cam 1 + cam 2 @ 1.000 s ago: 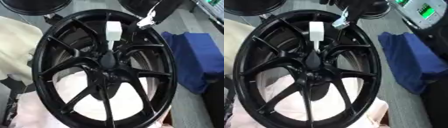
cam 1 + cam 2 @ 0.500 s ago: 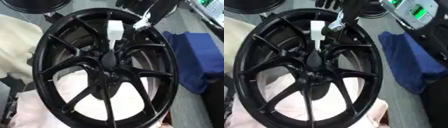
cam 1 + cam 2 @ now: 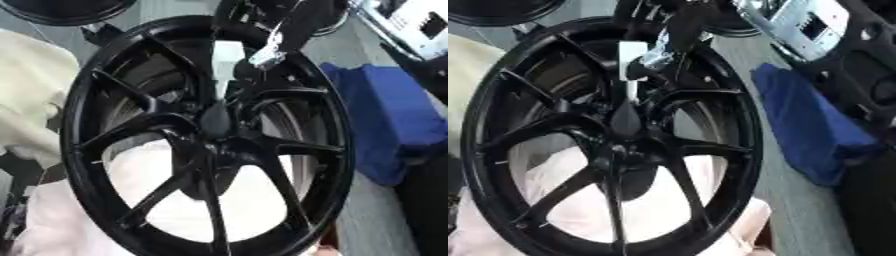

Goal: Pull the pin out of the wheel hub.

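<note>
right eye view is showing the black wheel hub (image 3: 610, 145) lying flat, its rim filling most of the picture, with the white pin (image 3: 630, 67) sticking up out of the centre boss, its wide white head above a thin stem. the robot's right hand (image 3: 677, 30) is reaching down from the upper edge, its dark fingers lying just beside the pin's head; a pale silver part is showing there too, but whether the fingers are curling round the pin or only lying near it i cannot tell. the left hand is not showing in either view. a blue cloth (image 3: 811, 125) is lying to the right of the rim, and a cream cloth (image 3: 31, 95) to the left.

the risk, as i am judging it, is the hand closing off-centre and bending or snapping the thin stem, or the fingers catching a spoke and rocking the hub; a sideways pull rather than one along the stem could be jamming the pin.

compared with a second ago, the hand is sitting closer to the pin's head, and the whole picture is hardly changing, the camera keeping nearly still.
</note>
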Controlling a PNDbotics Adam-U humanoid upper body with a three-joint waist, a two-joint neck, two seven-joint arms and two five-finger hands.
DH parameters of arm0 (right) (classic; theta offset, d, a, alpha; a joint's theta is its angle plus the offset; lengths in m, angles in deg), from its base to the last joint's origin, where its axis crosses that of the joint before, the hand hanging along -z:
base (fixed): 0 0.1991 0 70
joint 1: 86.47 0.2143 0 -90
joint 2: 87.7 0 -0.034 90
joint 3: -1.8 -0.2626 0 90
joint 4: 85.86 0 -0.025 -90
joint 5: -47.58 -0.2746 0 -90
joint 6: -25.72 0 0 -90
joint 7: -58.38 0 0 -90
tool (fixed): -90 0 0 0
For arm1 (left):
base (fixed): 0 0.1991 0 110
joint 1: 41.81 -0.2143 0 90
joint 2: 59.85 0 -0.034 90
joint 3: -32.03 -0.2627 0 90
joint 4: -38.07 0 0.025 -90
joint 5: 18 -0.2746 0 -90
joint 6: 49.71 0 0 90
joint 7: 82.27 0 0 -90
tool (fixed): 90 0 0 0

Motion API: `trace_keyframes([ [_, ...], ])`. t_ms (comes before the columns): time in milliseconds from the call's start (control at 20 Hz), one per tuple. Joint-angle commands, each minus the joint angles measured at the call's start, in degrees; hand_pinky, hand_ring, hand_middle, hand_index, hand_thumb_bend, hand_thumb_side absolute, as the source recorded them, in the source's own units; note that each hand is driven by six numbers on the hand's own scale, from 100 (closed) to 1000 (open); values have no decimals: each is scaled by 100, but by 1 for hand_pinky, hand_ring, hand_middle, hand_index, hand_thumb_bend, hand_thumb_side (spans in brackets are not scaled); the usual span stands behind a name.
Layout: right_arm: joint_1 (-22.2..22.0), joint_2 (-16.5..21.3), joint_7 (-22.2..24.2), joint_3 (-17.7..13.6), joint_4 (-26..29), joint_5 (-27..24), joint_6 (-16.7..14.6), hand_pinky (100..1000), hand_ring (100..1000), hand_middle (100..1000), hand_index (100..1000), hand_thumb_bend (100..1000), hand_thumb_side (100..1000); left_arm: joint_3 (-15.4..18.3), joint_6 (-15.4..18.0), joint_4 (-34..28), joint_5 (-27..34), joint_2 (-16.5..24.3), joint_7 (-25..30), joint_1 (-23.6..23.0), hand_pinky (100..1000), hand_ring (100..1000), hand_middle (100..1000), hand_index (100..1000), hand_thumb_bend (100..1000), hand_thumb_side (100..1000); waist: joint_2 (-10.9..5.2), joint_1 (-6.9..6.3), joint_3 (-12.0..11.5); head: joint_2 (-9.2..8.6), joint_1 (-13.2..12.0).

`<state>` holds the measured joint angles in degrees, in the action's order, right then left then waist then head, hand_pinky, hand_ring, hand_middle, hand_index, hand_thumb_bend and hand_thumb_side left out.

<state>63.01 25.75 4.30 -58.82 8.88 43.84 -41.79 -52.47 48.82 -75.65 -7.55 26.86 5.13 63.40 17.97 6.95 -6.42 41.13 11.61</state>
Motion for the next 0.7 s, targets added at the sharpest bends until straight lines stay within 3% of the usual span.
trace_keyframes([
  [50, 111, 58, -25, -31, -27, 9, 56, 800, 831, 778, 789, 612, 241, 7, -18, -86, -18, 73, -7, 63, 858, 616, 583, 727, 244, 658, -85, -22, -13, -70, 30],
  [700, -5, -23, -58, -5, -264, 305, -38, 800, 833, 777, 790, 613, 231, 14, -39, -86, -68, 19, -10, 70, 859, 614, 582, 727, 241, 664, -21, 13, -82, -90, 49],
])
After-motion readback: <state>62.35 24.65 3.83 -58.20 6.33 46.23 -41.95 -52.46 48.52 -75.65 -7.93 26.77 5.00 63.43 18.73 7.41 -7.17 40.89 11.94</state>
